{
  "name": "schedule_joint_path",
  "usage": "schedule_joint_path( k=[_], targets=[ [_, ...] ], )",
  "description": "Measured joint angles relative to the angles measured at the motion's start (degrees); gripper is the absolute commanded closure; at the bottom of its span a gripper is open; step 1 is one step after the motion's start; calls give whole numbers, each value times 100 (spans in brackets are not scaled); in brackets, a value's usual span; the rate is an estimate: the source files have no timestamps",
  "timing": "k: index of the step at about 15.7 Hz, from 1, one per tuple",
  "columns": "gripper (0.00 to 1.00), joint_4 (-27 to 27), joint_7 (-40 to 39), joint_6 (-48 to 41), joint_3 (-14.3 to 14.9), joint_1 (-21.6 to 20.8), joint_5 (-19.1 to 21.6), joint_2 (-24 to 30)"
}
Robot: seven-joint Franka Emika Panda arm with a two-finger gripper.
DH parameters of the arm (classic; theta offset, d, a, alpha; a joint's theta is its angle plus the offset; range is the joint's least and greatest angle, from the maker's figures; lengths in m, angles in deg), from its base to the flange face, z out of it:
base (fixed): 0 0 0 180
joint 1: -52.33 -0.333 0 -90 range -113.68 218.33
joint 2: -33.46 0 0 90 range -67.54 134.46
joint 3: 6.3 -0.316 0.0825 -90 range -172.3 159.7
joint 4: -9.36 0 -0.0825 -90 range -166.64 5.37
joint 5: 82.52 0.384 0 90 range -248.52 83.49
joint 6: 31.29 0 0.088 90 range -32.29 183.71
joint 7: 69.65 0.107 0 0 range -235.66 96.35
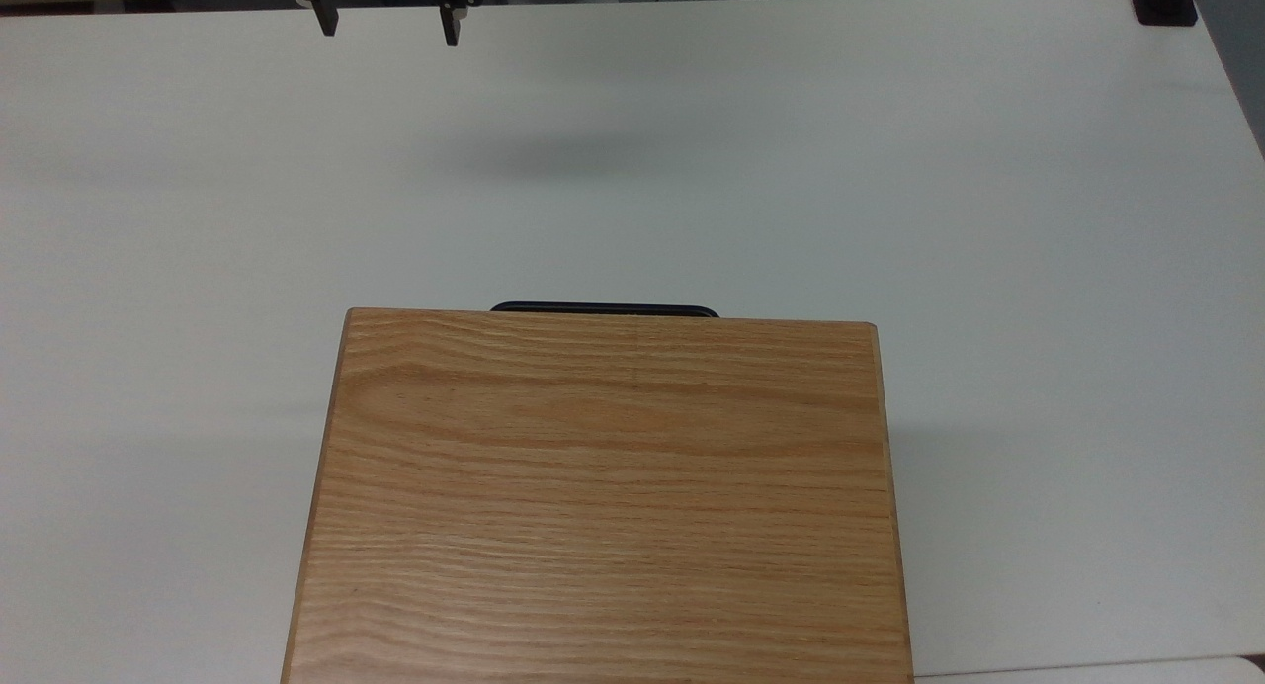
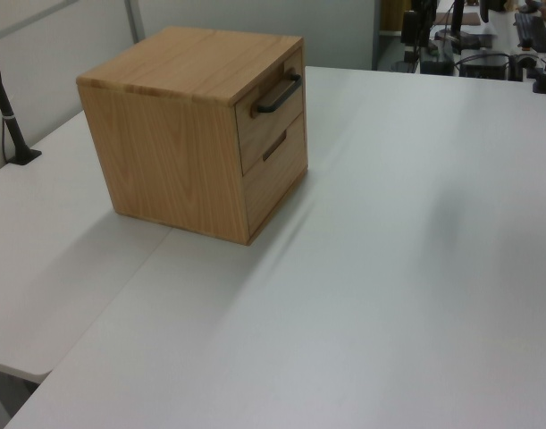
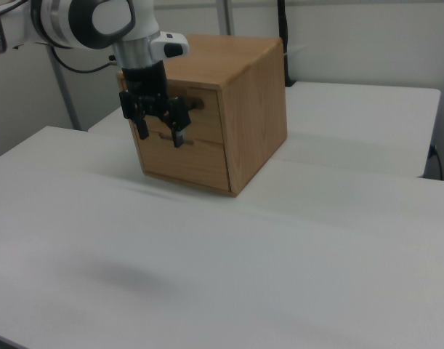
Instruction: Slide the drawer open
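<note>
The oak cabinet (image 1: 603, 496) stands on the white table (image 1: 889, 170). The drawer (image 2: 271, 113) is its upper front panel, sitting flush and closed, with a long black bar handle (image 2: 279, 93) whose edge pokes past the cabinet top as the handle (image 1: 605, 309) in the top view. My gripper (image 1: 386, 27) hangs open and empty at the table's far edge, well away from the handle. In the right view the gripper (image 3: 160, 133) hovers high above the table, in front of the cabinet (image 3: 254, 109), and covers part of the drawer front (image 3: 204, 116).
A lower drawer (image 2: 280, 170) with a recessed grip sits under the upper one. A black clamp (image 1: 1164, 2) holds the table's corner at the top view's upper right. A black post (image 2: 6, 107) stands left of the cabinet in the left view.
</note>
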Motion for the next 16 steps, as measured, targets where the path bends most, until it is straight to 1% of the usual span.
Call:
schedule_joint_path(
  k=[11,16],
  targets=[
    [0,-1,0,0,-30,10,0,-13],
    [0,-6,0,0,-146,-5,0,-81]
  ],
)
